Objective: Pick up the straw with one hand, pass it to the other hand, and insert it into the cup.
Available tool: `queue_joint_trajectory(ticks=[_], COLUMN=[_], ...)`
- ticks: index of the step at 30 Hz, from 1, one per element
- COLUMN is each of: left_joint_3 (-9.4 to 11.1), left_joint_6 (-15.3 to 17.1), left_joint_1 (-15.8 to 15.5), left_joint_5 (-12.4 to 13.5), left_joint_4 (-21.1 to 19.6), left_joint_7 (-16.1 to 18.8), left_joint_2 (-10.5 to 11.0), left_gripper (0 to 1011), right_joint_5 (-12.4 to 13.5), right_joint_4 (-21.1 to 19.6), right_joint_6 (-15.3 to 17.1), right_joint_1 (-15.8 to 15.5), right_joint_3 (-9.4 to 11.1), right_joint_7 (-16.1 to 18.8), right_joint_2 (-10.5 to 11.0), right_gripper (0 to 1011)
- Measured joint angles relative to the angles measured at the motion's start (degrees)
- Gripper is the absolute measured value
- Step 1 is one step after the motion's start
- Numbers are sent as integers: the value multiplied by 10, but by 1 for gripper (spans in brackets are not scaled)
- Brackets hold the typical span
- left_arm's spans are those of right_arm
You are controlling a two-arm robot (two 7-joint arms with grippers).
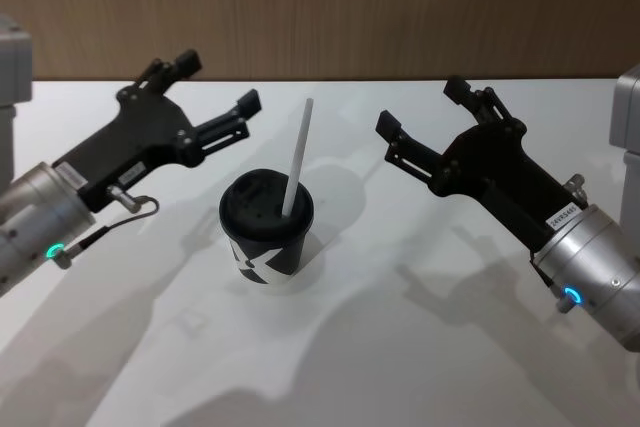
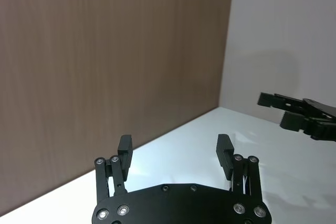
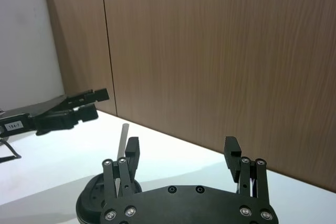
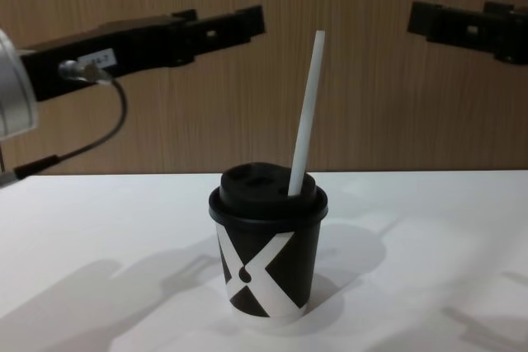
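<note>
Straw sits in the cup, lower end through the black plastic lid, long axis near upright, top tilted slightly to the robot's right and away toward the wood wall. Thin, straight, white, most of its length clear above the lid. Cup is black paper with bold white X pattern, upright on the white table, midway between the arms. Left gripper hovers left of the cup, fingers spread wide, holding nothing, not touching straw. Right gripper on the other side, fingers also wide apart, empty, clear of cup and straw
</note>
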Motion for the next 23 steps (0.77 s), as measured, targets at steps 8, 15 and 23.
queue_joint_trajectory(ticks=[8, 15, 23], left_joint_3=[-30, -44, -53], left_joint_6=[-31, -44, -53], left_joint_1=[38, 56, 68], left_joint_5=[20, 32, 40], left_joint_4=[-19, -27, -33], left_joint_7=[36, 54, 66], left_joint_2=[7, 9, 11], left_gripper=[1000, 1000, 1000], right_joint_5=[0, 0, 0], right_joint_4=[0, 0, 0], right_joint_6=[0, 0, 0], right_joint_1=[0, 0, 0], right_joint_3=[0, 0, 0], right_joint_7=[0, 0, 0], right_joint_2=[0, 0, 0], right_gripper=[1001, 1001, 1001])
